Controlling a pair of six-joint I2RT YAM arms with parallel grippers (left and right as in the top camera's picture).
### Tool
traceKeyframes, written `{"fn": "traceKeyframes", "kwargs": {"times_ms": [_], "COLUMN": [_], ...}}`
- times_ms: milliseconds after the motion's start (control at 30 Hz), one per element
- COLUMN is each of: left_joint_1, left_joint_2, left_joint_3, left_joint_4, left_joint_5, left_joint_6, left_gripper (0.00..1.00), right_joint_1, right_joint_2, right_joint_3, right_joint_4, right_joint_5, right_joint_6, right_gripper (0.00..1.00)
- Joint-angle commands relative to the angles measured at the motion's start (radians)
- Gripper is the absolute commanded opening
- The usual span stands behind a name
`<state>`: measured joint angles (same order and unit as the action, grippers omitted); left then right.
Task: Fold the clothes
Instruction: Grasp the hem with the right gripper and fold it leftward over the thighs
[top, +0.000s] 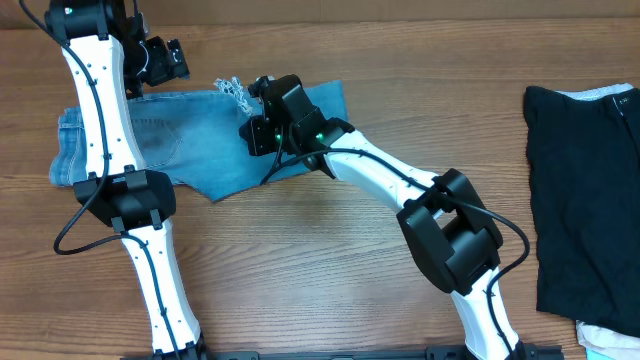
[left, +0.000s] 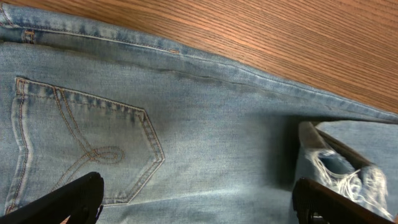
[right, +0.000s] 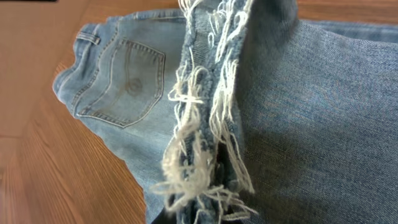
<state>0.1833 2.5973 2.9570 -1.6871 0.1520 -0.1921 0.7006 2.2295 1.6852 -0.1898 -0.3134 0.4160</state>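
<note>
The clothes, a pair of light blue jeans (top: 180, 140), lie partly folded at the table's far left. My right gripper (top: 245, 92) is shut on the frayed hem (right: 205, 168), holding the leg end over the rest of the denim. In the right wrist view the white threads bunch at the pinch point, and a back pocket (right: 127, 78) lies beyond them. My left gripper (top: 172, 62) hovers over the waist end, open wide. Its black fingertips (left: 68, 202) sit apart above a back pocket (left: 87, 143) with nothing between them, and the frayed hem (left: 348, 177) shows at the right.
A larger black garment (top: 585, 200) lies at the table's right side, with white cloth (top: 605, 95) peeking out beneath it. Bare wooden tabletop (top: 330, 250) separates it from the jeans. Both arm bases stand along the near edge.
</note>
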Motion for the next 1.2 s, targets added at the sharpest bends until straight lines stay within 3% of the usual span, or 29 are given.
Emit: {"fn": "traceKeyframes", "kwargs": {"times_ms": [0, 200, 233, 267, 367, 400, 533, 667, 833, 1100, 1167], "left_joint_1": [-0.007, -0.007, -0.007, -0.007, -0.007, -0.007, -0.007, -0.007, -0.007, -0.007, -0.007], "left_joint_2": [0.000, 0.000, 0.000, 0.000, 0.000, 0.000, 0.000, 0.000, 0.000, 0.000, 0.000], "left_joint_3": [-0.005, -0.005, -0.005, -0.005, -0.005, -0.005, -0.005, -0.005, -0.005, -0.005, -0.006], "left_joint_4": [-0.002, -0.002, -0.002, -0.002, -0.002, -0.002, -0.002, -0.002, -0.002, 0.049, -0.003], "left_joint_5": [-0.006, -0.005, -0.005, -0.006, -0.005, -0.005, -0.006, -0.006, -0.006, 0.005, 0.097], "left_joint_6": [-0.003, -0.003, -0.003, -0.003, -0.003, -0.003, -0.003, -0.003, -0.003, -0.008, -0.006], "left_gripper": [1.00, 1.00, 1.00, 1.00, 1.00, 1.00, 1.00, 1.00, 1.00, 1.00, 1.00], "right_joint_1": [0.031, 0.066, 0.069, 0.070, 0.068, 0.050, -0.106, -0.306, -0.548, -0.679, -0.679], "right_joint_2": [0.010, 0.011, 0.011, 0.011, 0.011, 0.006, -0.062, -0.096, -0.096, -0.096, -0.096], "right_joint_3": [0.016, 0.016, 0.016, 0.016, 0.017, 0.020, 0.022, 0.024, 0.024, 0.023, 0.023], "right_joint_4": [0.050, 0.077, 0.077, 0.078, 0.093, 0.098, 0.010, -0.209, -0.555, -0.646, -0.647], "right_joint_5": [-0.001, 0.066, 0.079, 0.089, 0.068, 0.010, -0.220, -0.409, -0.303, -0.202, -0.199], "right_joint_6": [0.012, 0.011, 0.012, 0.012, 0.011, 0.011, 0.009, -0.113, -0.339, -0.338, -0.338], "right_gripper": [0.04, 0.05, 0.18, 0.54, 0.82, 0.85, 0.86, 0.85, 1.00, 1.00, 1.00]}}
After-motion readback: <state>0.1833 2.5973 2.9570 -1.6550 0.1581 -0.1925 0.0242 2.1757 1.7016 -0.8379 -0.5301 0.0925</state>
